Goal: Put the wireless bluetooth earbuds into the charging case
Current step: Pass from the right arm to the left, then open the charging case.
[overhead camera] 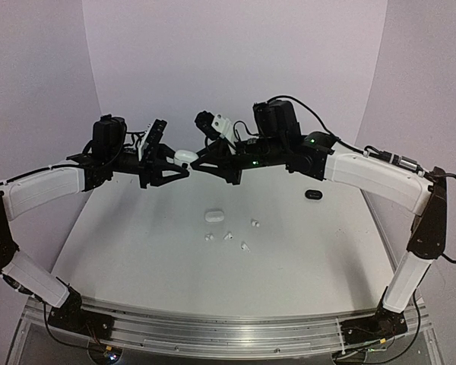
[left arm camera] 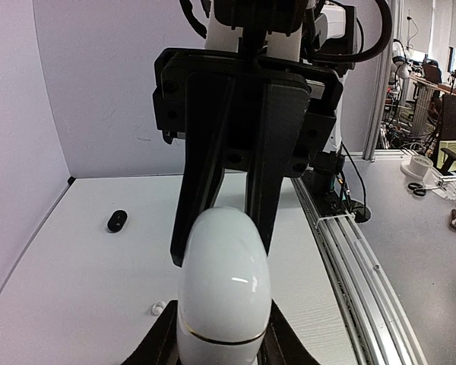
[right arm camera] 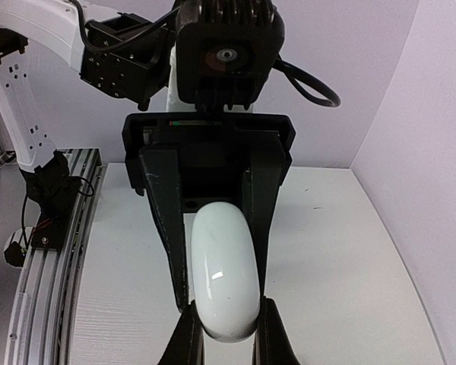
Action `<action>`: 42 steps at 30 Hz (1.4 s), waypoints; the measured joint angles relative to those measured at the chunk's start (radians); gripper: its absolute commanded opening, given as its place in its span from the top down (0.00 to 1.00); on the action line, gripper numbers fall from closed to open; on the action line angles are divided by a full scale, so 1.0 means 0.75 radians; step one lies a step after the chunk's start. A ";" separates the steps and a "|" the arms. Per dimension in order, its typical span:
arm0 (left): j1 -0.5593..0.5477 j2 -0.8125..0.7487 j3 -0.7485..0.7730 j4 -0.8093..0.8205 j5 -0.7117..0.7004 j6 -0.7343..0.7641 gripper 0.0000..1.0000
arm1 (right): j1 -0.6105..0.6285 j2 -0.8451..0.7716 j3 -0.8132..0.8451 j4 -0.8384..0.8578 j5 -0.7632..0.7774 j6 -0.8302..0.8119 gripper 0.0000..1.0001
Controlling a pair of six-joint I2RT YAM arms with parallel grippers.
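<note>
Earbuds (overhead camera: 228, 236) lie on table (overhead camera: 137, 258) below both hands, second case (overhead camera: 213, 215) beside them; right gripper (overhead camera: 201, 165) clamps an end of one white case (overhead camera: 185, 157) mid-air, left gripper still part open around it; left wrist: seam (left arm camera: 224, 338) near own jaws, so hold base firm, pull evenly; black case (left arm camera: 116, 221) on table beside far hand; right wrist: same grip, nothing blocking.

The white table (overhead camera: 137, 258) carries a white case (overhead camera: 213, 215) and four white buds (overhead camera: 228, 236) beneath the meeting jaws, with a black case (overhead camera: 313, 195) off to their right.

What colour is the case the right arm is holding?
The case is glossy white; clearest in left wrist view.
</note>
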 measured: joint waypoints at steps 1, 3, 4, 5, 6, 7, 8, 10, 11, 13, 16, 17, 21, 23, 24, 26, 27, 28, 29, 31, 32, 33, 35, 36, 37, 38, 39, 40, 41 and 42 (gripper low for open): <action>0.000 0.000 0.000 -0.001 -0.001 -0.001 0.74 | 0.000 0.000 0.000 0.000 0.002 0.000 1.00; 0.000 0.000 0.000 -0.001 -0.002 0.000 0.80 | 0.001 0.001 0.000 -0.001 0.003 0.000 1.00; 0.001 0.000 0.000 -0.002 -0.003 -0.002 0.81 | 0.002 0.001 0.000 -0.002 0.004 0.000 1.00; 0.001 0.000 0.000 -0.003 -0.005 -0.001 0.81 | 0.003 0.001 0.000 -0.003 0.004 0.002 1.00; 0.002 0.000 0.000 -0.001 -0.011 0.006 0.83 | 0.004 0.001 0.000 -0.003 0.007 0.005 1.00; 0.002 0.000 0.000 -0.001 -0.013 0.008 0.84 | 0.004 0.001 0.000 -0.003 0.007 0.005 1.00; 0.002 0.000 0.000 -0.001 -0.015 0.009 0.88 | 0.003 0.001 0.001 -0.003 0.008 0.006 1.00; 0.002 0.000 0.000 -0.002 -0.015 0.009 0.97 | 0.004 0.002 0.001 -0.004 0.011 0.006 1.00; 0.002 0.000 0.000 -0.002 -0.015 0.010 0.99 | 0.004 0.002 0.001 -0.004 0.012 0.006 1.00; 0.002 0.000 0.000 -0.002 -0.017 0.013 1.00 | 0.004 0.002 0.001 -0.004 0.013 0.006 1.00; 0.003 0.000 0.000 -0.004 -0.020 0.024 1.00 | 0.004 0.004 0.001 -0.003 0.014 0.006 0.96; 0.003 0.000 0.000 -0.005 -0.020 0.027 1.00 | 0.004 0.005 0.001 -0.003 0.015 0.006 0.89; 0.004 0.000 0.000 -0.016 -0.019 0.032 1.00 | 0.004 0.008 0.003 -0.004 0.020 0.015 0.64; 0.004 0.000 0.000 -0.019 -0.010 0.034 1.00 | 0.006 0.012 0.012 -0.008 0.034 0.029 0.60; 0.004 0.000 0.000 -0.024 -0.001 0.037 1.00 | 0.008 0.018 0.021 -0.011 0.044 0.027 0.59; 0.004 0.000 0.000 -0.028 0.005 0.050 1.00 | 0.008 0.025 0.036 -0.019 0.056 0.032 0.58; 0.006 0.000 0.000 -0.031 0.005 0.061 1.00 | 0.009 0.028 0.041 -0.026 0.062 0.035 0.58; 0.006 0.000 0.000 -0.038 0.005 0.072 1.00 | 0.010 0.028 0.044 -0.030 0.066 0.036 0.58; 0.006 0.000 0.000 -0.044 0.005 0.082 1.00 | 0.011 0.028 0.047 -0.036 0.072 0.037 0.58; 0.006 -0.001 0.000 -0.051 0.005 0.105 1.00 | 0.014 0.029 0.055 -0.051 0.082 0.041 0.59; 0.006 -0.001 0.000 -0.056 0.005 0.117 1.00 | 0.015 0.033 0.062 -0.059 0.084 0.042 0.60; 0.007 -0.001 0.000 -0.062 0.004 0.132 1.00 | 0.016 0.035 0.067 -0.065 0.086 0.043 0.61; 0.008 -0.001 0.000 -0.080 -0.001 0.162 1.00 | 0.018 0.043 0.080 -0.079 0.086 0.046 0.62; 0.009 -0.001 0.000 -0.094 -0.004 0.180 1.00 | 0.019 0.048 0.086 -0.087 0.086 0.046 0.62; 0.011 -0.001 0.001 -0.109 -0.007 0.203 1.00 | 0.020 0.051 0.090 -0.093 0.085 0.046 0.62; 0.011 -0.001 0.001 -0.119 -0.013 0.222 1.00 | 0.021 0.057 0.096 -0.099 0.084 0.046 0.62; 0.011 -0.001 0.001 -0.129 -0.019 0.243 1.00 | 0.021 0.064 0.103 -0.103 0.083 0.046 0.62; 0.013 -0.001 0.001 -0.139 -0.025 0.263 1.00 | 0.021 0.069 0.110 -0.106 0.082 0.046 0.62; 0.014 -0.001 0.001 -0.147 -0.028 0.278 1.00 | 0.021 0.073 0.113 -0.108 0.080 0.046 0.62; 0.014 -0.001 0.001 -0.155 -0.031 0.289 1.00 | 0.021 0.076 0.115 -0.109 0.078 0.047 0.62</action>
